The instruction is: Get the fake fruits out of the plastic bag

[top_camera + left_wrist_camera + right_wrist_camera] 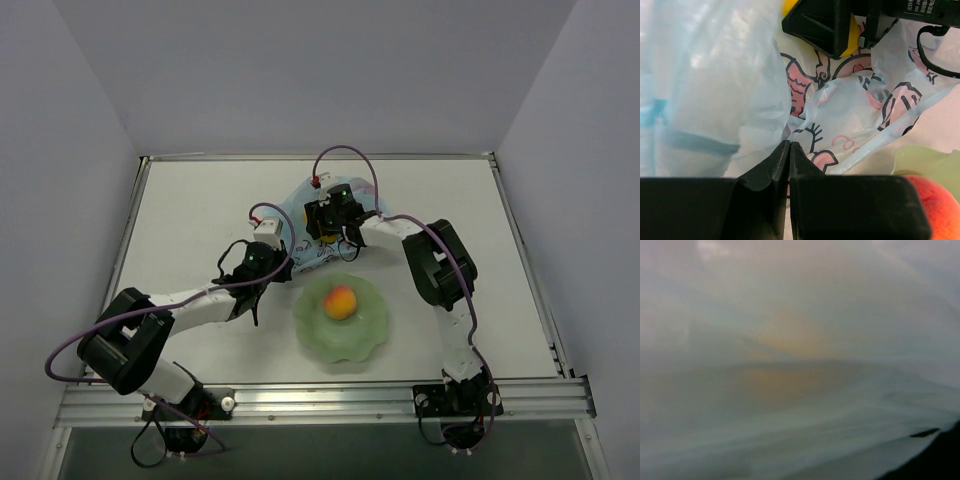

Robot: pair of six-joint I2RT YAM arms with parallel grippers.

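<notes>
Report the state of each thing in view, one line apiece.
plastic bag: crumpled, lying on the table.
left end effector: shut on the plastic bag.
right end effector: at the bag; open or shut unclear.
yellow fruit: beside the right end effector, mostly hidden.
peach: out, in the bowl.
bowl: upright, holding the peach.

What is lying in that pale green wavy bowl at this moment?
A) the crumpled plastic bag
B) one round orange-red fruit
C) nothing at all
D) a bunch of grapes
B: the top view shows a single round orange-red fruit resting in the green bowl, while the plastic bag lies on the table behind it.
</notes>
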